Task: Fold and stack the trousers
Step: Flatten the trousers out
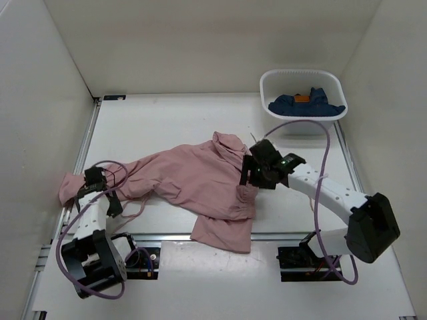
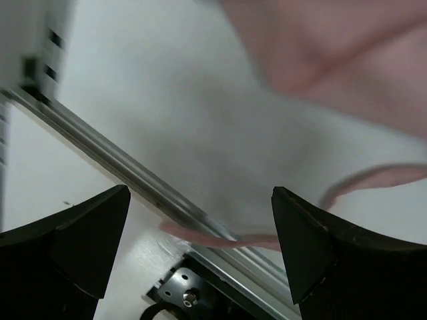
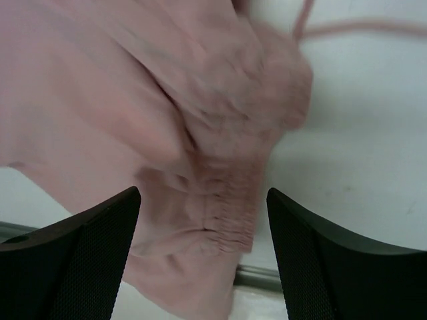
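Since the trousers (image 1: 193,183) lie crumpled mid-table, one leg at 9 o'clock by the wall and one over the 6 o'clock rail, nothing looks folded or stacked. Right gripper (image 1: 257,172) hangs wide open over the waistband and left gripper (image 1: 97,181) gapes; both are empty. Table (image 1: 173,120) is open toward 12, with a basket (image 1: 267,83) at 1.

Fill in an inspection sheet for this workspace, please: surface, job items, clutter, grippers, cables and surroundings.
Surface: white table, metal rail along its near edge.
Job's things: pink trousers lie spread out, unfolded, one leg reaching the left edge.
Clutter: white basket at far right, navy garment inside.
Grippers: left gripper open by that leg's end; right gripper open over the waistband, holding nothing.
Cables: purple cables loop along both arms.
Surroundings: white walls.
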### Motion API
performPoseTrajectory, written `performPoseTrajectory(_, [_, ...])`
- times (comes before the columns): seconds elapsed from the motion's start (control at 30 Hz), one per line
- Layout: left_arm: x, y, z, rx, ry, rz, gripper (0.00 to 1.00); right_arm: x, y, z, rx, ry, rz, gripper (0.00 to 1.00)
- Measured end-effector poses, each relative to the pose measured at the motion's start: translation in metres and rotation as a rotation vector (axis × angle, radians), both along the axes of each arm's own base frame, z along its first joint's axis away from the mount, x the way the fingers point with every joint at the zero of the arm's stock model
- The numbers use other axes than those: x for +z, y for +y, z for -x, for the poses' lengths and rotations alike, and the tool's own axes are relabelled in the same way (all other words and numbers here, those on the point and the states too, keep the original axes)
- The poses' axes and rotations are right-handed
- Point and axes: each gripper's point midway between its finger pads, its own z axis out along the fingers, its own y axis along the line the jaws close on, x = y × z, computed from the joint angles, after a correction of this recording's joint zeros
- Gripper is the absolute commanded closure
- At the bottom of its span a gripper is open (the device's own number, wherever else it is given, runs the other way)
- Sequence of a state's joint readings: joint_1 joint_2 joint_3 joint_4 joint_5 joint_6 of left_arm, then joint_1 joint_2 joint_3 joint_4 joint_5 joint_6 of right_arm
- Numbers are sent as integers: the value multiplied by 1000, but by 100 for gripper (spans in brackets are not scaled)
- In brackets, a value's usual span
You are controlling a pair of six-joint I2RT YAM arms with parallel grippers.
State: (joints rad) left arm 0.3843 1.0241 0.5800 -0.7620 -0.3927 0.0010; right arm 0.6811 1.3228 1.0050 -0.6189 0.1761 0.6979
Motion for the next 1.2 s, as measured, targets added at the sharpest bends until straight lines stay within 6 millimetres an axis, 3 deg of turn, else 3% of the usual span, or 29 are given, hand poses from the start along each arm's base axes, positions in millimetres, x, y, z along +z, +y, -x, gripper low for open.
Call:
performPoseTrajectory(0.07, [-24,-5,18,8,82,23,0,-31,-2,21,6,107,5,19])
performPoseTrajectory(0.1, [-27,-4,18,10,92,26,0,-44,-4,32,21,160,22,19])
performPoseTrajectory(0.33, [-9,20,-53,1,-54,-2,0,-81,21,77,219,362,75,19])
performPoseTrajectory(0.4, [-12,22,-66,-7,-67,12,0,-93,24,91,257,412,80,34])
performPoseTrajectory(0.43, [-16,22,-68,-9,-60,21,0,-99,22,96,264,438,92,64])
performPoseTrajectory(0.47, [-21,21,-67,-11,-46,31,0,-101,19,98,267,459,103,83])
performPoseTrajectory(0.5, [-26,20,-65,-11,-27,42,0,-102,18,98,260,467,104,96])
performPoseTrajectory(0.6, [-24,20,-64,-11,-32,44,0,-101,7,97,203,480,119,100])
performPoseTrajectory(0.7, [-6,20,-63,-5,-81,25,0,-80,-30,87,70,409,169,100])
performPoseTrajectory(0.83, [18,24,-60,9,-132,3,0,-22,-112,55,-275,191,134,100])
performPoseTrajectory(0.9, [22,24,-60,12,-129,7,0,-9,-144,55,-397,140,144,100])
performPoseTrajectory(1.1, [-4,16,-47,12,3,74,0,-26,-173,68,-465,273,254,100])
performPoseTrajectory(1.2, [-16,12,-41,11,58,107,0,-13,-197,61,-537,273,271,100])
